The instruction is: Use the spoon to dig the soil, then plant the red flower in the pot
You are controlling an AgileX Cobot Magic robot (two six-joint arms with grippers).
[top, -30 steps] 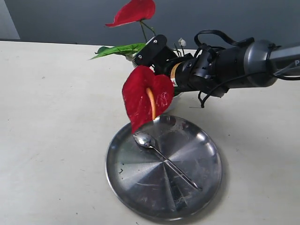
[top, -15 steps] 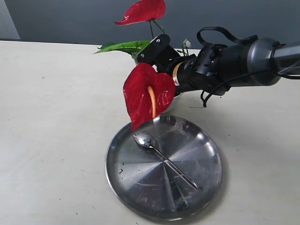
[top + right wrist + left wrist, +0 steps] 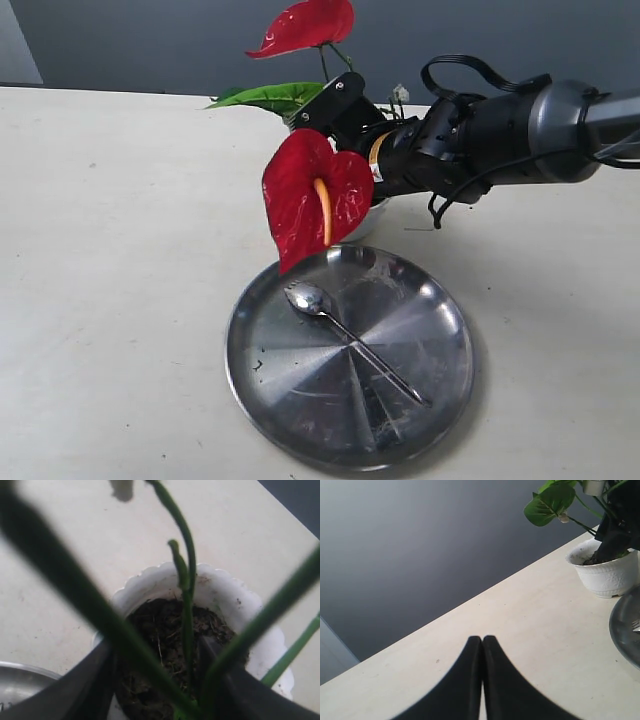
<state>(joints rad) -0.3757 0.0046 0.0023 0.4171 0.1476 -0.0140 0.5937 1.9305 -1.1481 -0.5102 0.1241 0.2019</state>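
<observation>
Pale bench (image 3: 110,230) under a dark grey wall is all I have around the work.

Nearest to me lies the round steel plate (image 3: 300,400), and on it the spoon (image 3: 350,338), its bowl toward 10 o'clock and its thin handle toward 4 o'clock. I judge it light, hard and slippery on steel; I would take it at the middle of the handle.

Beyond the plate, at 12 o'clock from it and just beside its rim, stands the pot (image 3: 225,592), mostly hidden in the exterior view by a red bloom. My right wrist view looks down into it: the soil (image 3: 165,635) is dark and crumbly, loose enough to spill. The pot looks small and light, so I think it could tip under a side push.

The red flower (image 3: 315,200) stands over the pot, its stems going down to the soil. My right gripper (image 3: 160,680) has its fingers spread on both sides of the stems; whether the pads touch them I cannot tell. The stems seem thin and springy, the blooms top-heavy, so the hold belongs low on the bundle. Leaves and blooms crowd the approach.

My left gripper (image 3: 482,645) is well apart, fingers pressed together, holding nothing.
</observation>
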